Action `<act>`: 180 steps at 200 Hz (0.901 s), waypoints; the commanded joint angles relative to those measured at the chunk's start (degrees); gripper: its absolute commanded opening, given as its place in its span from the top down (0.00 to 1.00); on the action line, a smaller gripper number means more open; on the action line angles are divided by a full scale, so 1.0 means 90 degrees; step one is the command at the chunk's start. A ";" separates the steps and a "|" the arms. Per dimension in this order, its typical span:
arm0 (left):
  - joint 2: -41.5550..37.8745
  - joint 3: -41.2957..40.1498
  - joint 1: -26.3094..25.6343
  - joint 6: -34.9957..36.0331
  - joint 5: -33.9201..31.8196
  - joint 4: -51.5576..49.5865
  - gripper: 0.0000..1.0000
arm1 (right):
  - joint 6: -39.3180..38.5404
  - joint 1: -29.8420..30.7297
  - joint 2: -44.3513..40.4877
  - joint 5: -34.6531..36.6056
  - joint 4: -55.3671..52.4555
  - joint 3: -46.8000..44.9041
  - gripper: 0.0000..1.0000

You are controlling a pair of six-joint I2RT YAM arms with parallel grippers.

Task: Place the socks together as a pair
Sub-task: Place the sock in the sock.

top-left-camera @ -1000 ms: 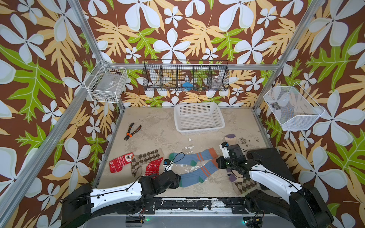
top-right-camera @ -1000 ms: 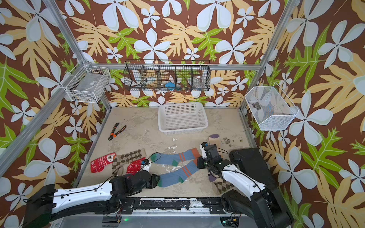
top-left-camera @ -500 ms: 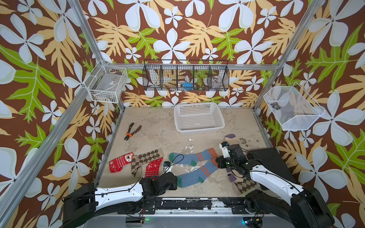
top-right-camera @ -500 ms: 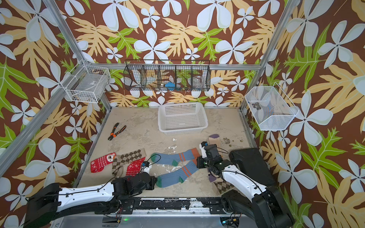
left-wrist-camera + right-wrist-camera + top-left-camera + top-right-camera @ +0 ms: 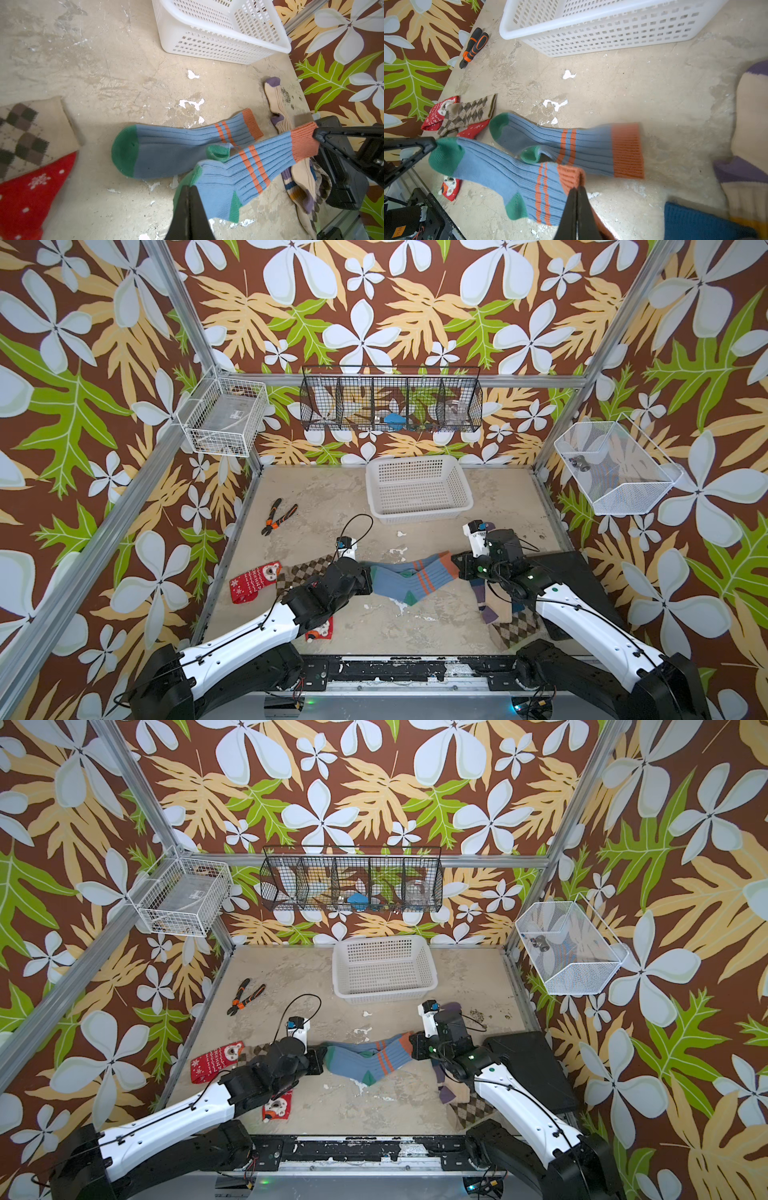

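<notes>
Two closed grips stretch blue sock [image 5: 249,172]: left gripper [image 5: 189,188] on toe, right gripper [image 5: 577,189] on cuff; overpull could slip toe, missing mate [image 5: 166,149].

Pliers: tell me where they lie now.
In both top views the pliers lie on the left side of the table, left of the white basket and beyond the red snowflake sock, touching neither.
</notes>
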 commanded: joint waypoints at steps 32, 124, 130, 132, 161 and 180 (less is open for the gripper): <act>0.0587 0.0709 0.0325 0.0703 0.0506 0.0225 1.00 | -0.0120 -0.0049 0.0289 -0.0349 -0.0008 0.0631 1.00; 0.0354 0.1423 0.0795 0.0750 0.1294 -0.0147 1.00 | -0.0080 -0.0152 0.0542 -0.1119 0.0147 0.1144 1.00; 0.0378 0.1390 0.0878 0.0754 0.1334 -0.0141 1.00 | -0.0087 -0.0173 0.0599 -0.1128 0.0181 0.1136 1.00; 0.0385 0.1372 0.0905 0.0756 0.1350 -0.0137 1.00 | -0.0089 -0.0182 0.0619 -0.1136 0.0198 0.1137 1.00; 0.0436 0.0952 0.1498 0.0761 0.1836 0.0213 1.00 | -0.0060 -0.0360 0.0947 -0.1328 0.0532 0.1054 1.00; 0.0610 0.0729 0.1849 0.0711 0.2313 0.0451 1.00 | -0.0152 -0.0428 0.1227 -0.1352 0.0515 0.1110 1.00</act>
